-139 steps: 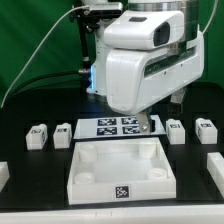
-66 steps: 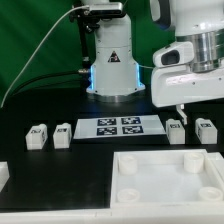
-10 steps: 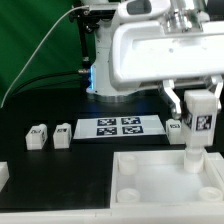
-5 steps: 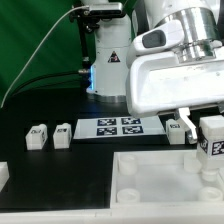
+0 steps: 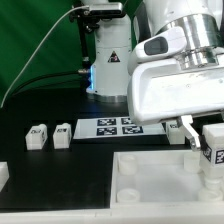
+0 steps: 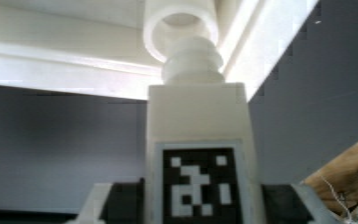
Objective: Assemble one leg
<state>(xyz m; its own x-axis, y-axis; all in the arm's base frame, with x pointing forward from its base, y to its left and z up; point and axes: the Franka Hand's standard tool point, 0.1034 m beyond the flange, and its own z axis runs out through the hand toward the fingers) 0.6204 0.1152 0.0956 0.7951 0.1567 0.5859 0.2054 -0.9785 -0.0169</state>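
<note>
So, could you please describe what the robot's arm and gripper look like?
The arm has glossy white, rounded shells with dark joint gaps. Its white base column glows blue low down, and a thin white cable curves up beside it. The gripper has grey-looking fingers.

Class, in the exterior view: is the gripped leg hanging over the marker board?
No, the leg hangs above the white panel, clear of the marker board.
</note>
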